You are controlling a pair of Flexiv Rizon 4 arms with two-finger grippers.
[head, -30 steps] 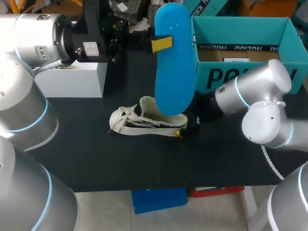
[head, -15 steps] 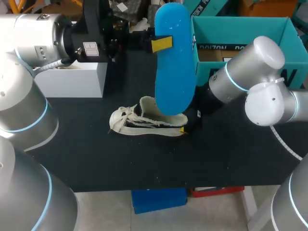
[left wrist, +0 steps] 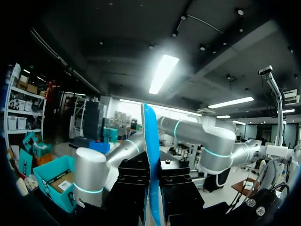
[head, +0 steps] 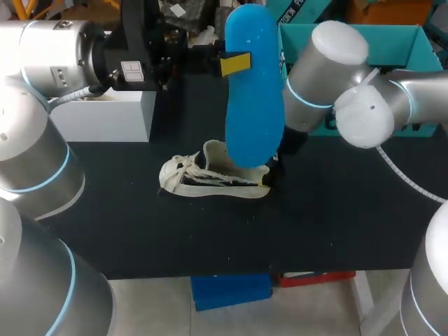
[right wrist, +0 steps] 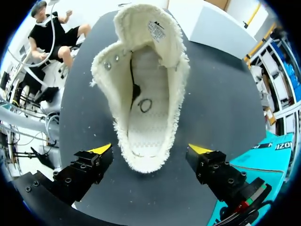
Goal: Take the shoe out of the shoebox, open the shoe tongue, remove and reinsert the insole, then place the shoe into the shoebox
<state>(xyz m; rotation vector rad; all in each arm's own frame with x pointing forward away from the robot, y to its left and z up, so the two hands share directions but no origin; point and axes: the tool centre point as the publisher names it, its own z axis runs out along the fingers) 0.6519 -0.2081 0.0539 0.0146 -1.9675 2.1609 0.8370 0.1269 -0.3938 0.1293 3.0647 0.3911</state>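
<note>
The shoe (head: 213, 178) sits on the black table (head: 315, 231), out of the teal shoebox (head: 399, 42) and near it. Its opening gapes toward my right pincer (right wrist: 150, 149), whose yellow tips are spread wide, one on each side of the heel and touching neither (a gap shows both ways). The blue insole (head: 253, 91) is out of the shoe and upright, with my left pincer (left wrist: 151, 188) pinching it edge-on from both sides. A white box (head: 105, 115) stands on the table at my left arm's side.
</note>
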